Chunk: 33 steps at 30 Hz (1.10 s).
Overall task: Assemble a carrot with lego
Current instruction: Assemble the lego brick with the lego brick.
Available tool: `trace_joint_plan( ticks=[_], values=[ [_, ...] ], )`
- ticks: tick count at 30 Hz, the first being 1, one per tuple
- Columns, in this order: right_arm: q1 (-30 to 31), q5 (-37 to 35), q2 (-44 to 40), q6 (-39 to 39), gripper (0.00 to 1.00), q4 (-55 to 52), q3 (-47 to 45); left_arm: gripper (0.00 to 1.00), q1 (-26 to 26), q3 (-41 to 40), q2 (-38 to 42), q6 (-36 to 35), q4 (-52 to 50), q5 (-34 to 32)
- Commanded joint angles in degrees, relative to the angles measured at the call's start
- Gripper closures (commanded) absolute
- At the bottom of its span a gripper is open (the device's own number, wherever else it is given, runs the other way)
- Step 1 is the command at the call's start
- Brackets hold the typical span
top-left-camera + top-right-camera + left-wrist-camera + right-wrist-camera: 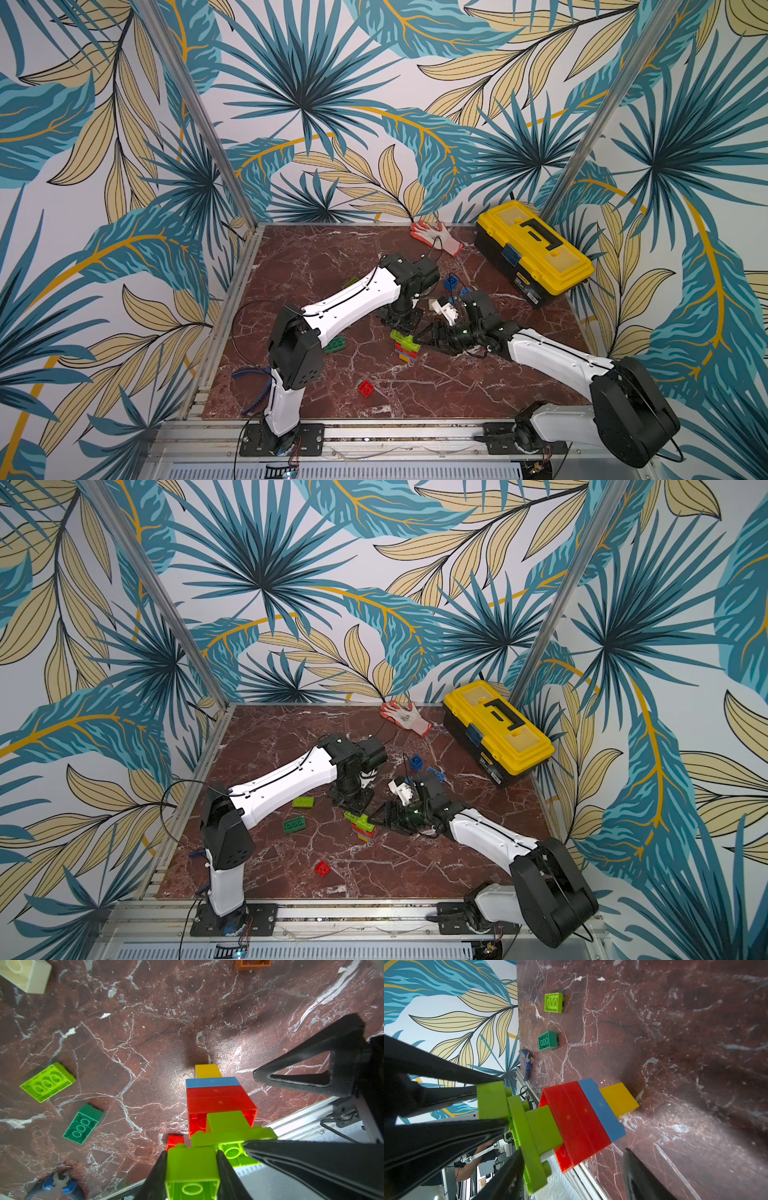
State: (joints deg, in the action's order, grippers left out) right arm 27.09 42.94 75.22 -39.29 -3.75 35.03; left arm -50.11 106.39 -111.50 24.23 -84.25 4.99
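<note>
A lego stack [407, 352] stands upright near the middle of the desk [316, 257] — yellow at the base, then blue, two red layers and lime pieces above. The left end effector [192, 1155] hangs over the stack and is clamped on the top brick [192, 1169], a lime one, with a black finger pressed against each of its sides. That brick sits on a long lime brick [232, 1136] lying crosswise on the stack.

The right end effector [572, 1151] reaches in from the right-edge side with its jaws apart, straddling the upper part of the stack. In the left wrist view one of its fingers [301, 1159] touches the end of the long lime brick, while the other stands clear of the stack. It grips nothing.

Loose lego lies around the stack. Between it and the left edge are a dark green brick [294, 825] and a loose lime brick [303, 802], near each other but apart. A red brick [365, 388] lies alone toward the near edge, and a blue brick [451, 282] lies beyond the stack, toward the far edge. A cream brick [27, 974] and an orange brick [252, 963] show only in the left wrist view.

A yellow toolbox [536, 249] fills the far right corner — a glove [438, 237] lies beside it at the far edge.
</note>
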Motion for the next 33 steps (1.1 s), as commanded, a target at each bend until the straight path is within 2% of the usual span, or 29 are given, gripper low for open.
trace_joint_plan(
  ticks=[1,20,33],
  values=[
    [-0.4,-4.5,1.6,1.3,0.28,-4.5,-2.4,0.62,-0.2,2.0,-0.4,0.4,-3.4,-0.5],
    [-0.4,-4.4,0.8,0.8,0.28,-6.4,0.4,0.54,-0.3,1.4,-1.3,-0.1,-3.3,-1.9],
    [-0.4,-4.0,1.5,1.0,0.28,-6.9,1.8,0.41,0.4,2.0,0.2,0.1,-3.3,-2.7]
  ],
)
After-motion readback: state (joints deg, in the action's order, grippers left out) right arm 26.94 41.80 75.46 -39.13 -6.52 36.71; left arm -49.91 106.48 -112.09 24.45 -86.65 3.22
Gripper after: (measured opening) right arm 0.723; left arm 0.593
